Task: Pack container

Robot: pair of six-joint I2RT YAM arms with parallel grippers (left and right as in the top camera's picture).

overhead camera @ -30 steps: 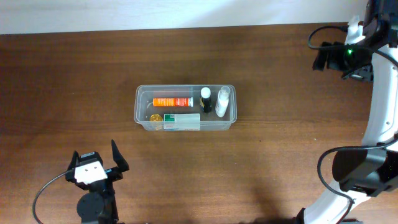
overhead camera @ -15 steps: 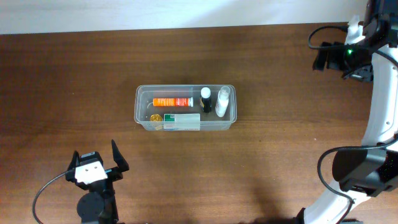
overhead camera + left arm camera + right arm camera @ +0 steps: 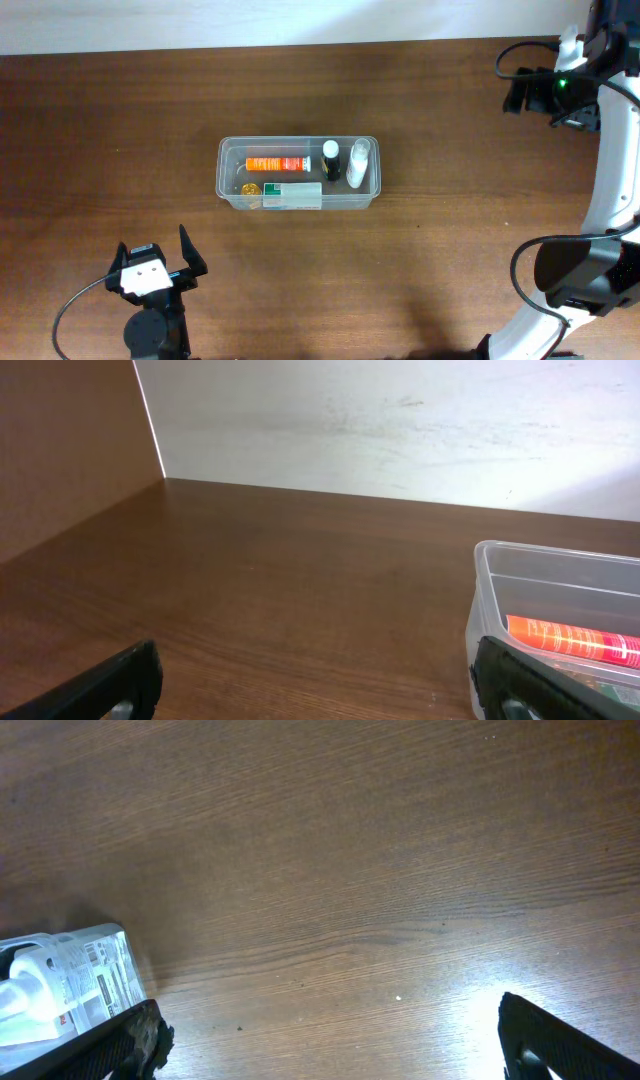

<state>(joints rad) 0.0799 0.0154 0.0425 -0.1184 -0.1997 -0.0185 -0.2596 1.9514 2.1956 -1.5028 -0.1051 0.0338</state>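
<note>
The clear, round-cornered plastic container (image 3: 226,172) sits on the wood-grain worktop (image 3: 120,120), ahead of the left end effector (image 3: 155,262) and slightly to its right. That one and the right end effector (image 3: 330,1045) both stand spread wide.

The wide-spread end effector (image 3: 345,1042) hangs over the wooden table (image 3: 350,860), near the container (image 3: 112,952).

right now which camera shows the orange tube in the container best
The overhead view: the orange tube lies in full sight inside the container. The left wrist view catches only part of it through the clear wall, cut off by the frame edge. The right wrist view does not show it.
</note>
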